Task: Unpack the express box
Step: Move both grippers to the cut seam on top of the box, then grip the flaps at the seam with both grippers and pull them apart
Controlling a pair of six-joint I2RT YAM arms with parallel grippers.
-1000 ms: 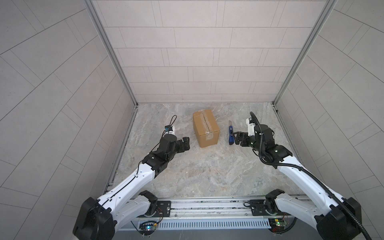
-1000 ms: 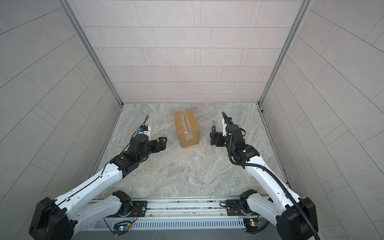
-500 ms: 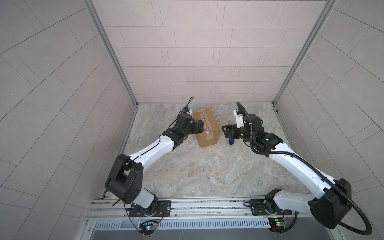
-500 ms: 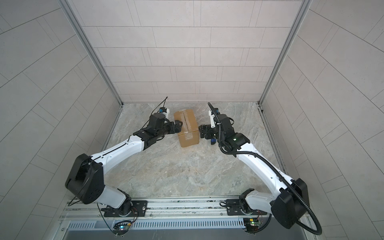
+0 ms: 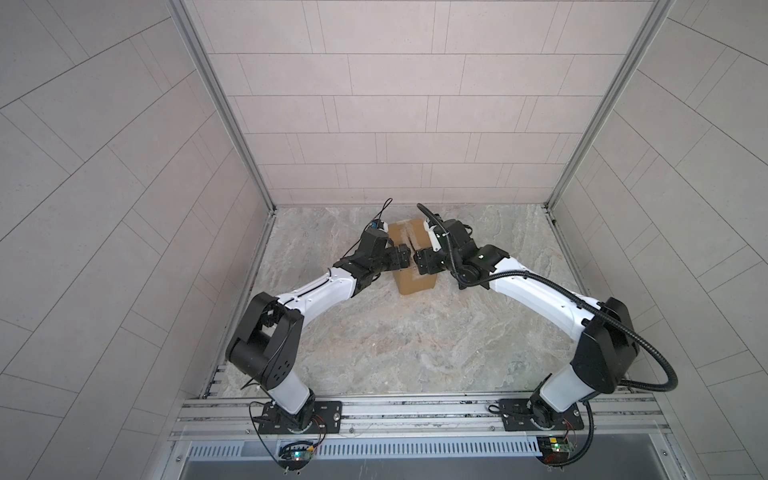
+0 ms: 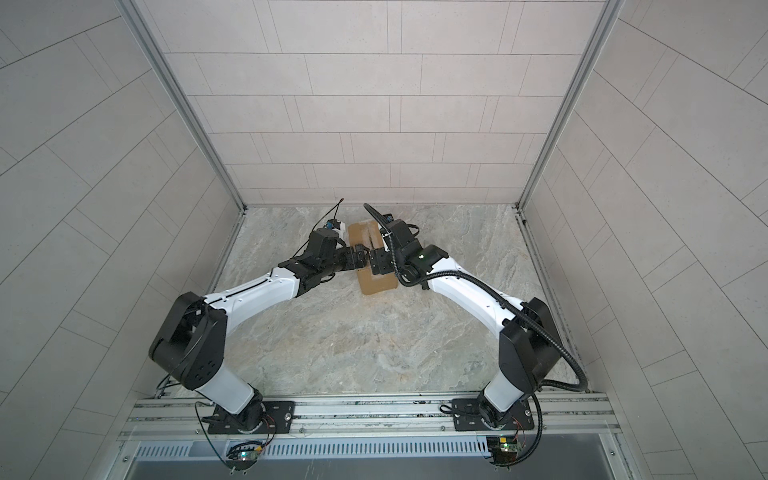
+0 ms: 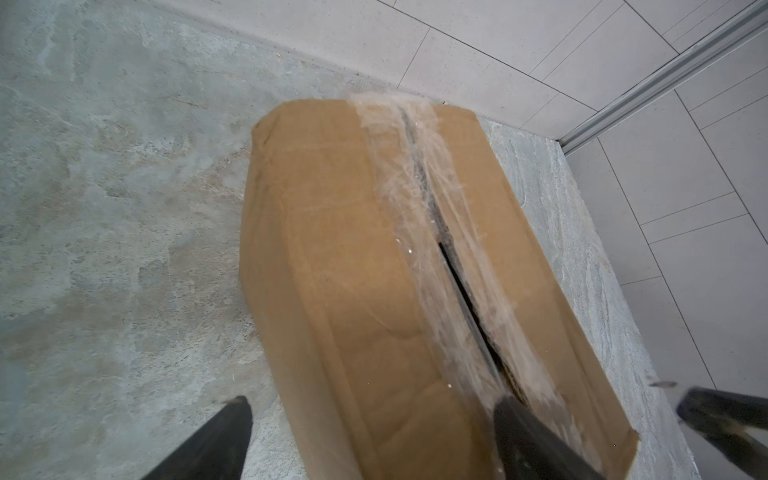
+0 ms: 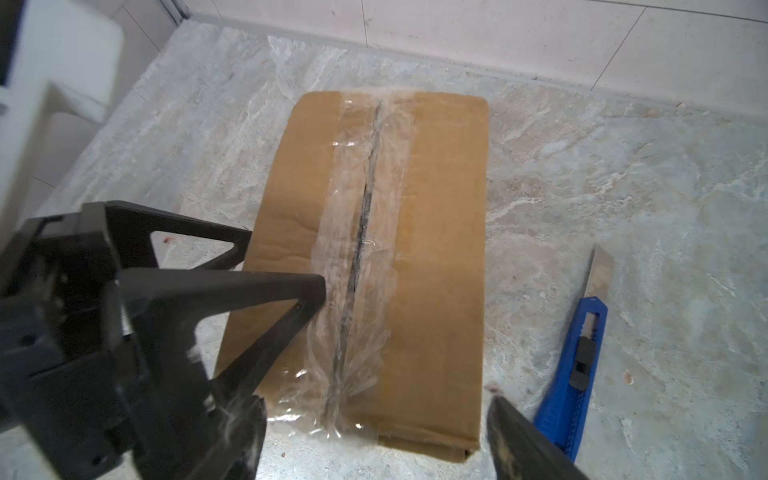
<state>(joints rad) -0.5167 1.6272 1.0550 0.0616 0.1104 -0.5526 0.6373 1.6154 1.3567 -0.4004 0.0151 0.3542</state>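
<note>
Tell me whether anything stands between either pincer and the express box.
Nothing visible does. The left pincer and right pincer hang open directly over the express box and its taped top. The blue utility knife lies beside the box, outside both paths.

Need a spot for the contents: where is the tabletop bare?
Bare: the table between the express box and the front rail. Crowded: over the box, where left gripper and right gripper nearly meet; a knife lies beside it.
</note>
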